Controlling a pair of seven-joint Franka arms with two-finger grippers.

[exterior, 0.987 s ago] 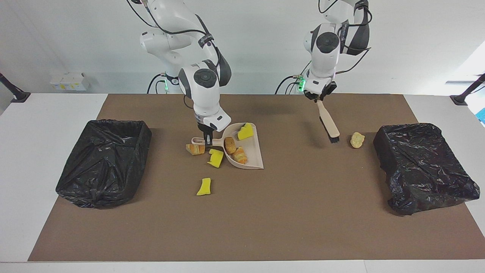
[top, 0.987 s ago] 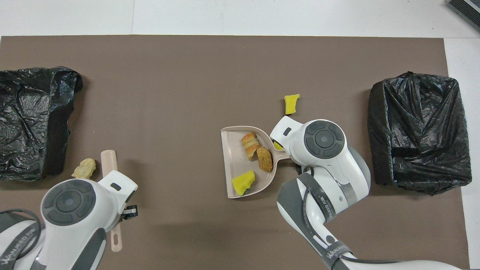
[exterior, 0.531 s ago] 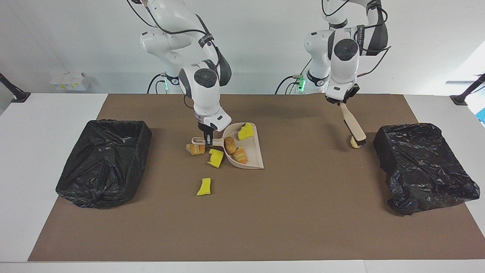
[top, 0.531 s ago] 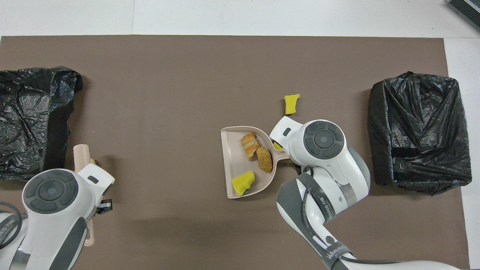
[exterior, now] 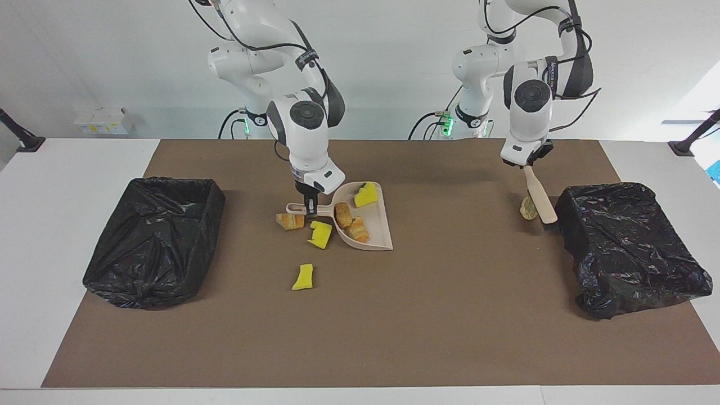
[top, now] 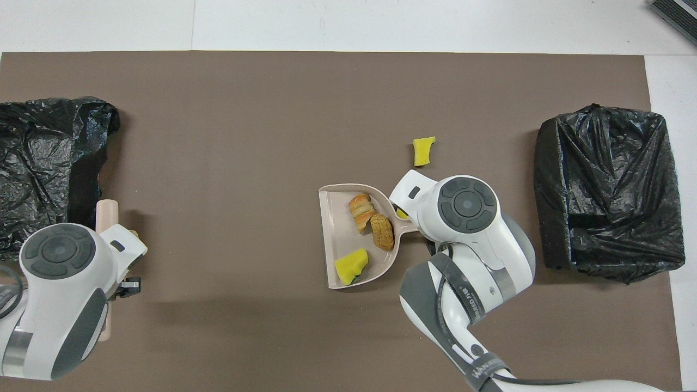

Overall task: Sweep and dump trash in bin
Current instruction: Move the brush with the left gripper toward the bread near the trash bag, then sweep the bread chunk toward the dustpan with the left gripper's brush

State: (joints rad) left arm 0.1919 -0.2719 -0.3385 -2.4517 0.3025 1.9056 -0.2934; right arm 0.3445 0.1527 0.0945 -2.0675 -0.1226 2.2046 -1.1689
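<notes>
My right gripper [exterior: 309, 205] is shut on the handle of the beige dustpan [exterior: 376, 224], which rests on the brown mat. In the pan lie a yellow sponge bit [exterior: 365, 195] and two bread lumps [exterior: 342, 214]. More trash lies on the mat by the handle: an orange lump [exterior: 290, 220], a yellow bit [exterior: 320, 234] and another yellow bit [exterior: 303, 277] farther from the robots. My left gripper [exterior: 527, 164] is shut on the beige brush [exterior: 539, 194], held slanting down. Its bristles stand between a tan lump [exterior: 528, 207] and the bin [exterior: 624, 242]. From overhead, both hands hide their fingers.
A second black-lined bin [exterior: 152, 239] stands at the right arm's end of the mat. Overhead, the dustpan [top: 333, 228], the brush head [top: 107, 209], the loose yellow bit [top: 423, 151] and both bins [top: 610, 190] [top: 43, 158] show.
My left arm has carried the brush toward its own end of the table, over and past the tan lump, up to the bin. The dustpan has barely shifted.
</notes>
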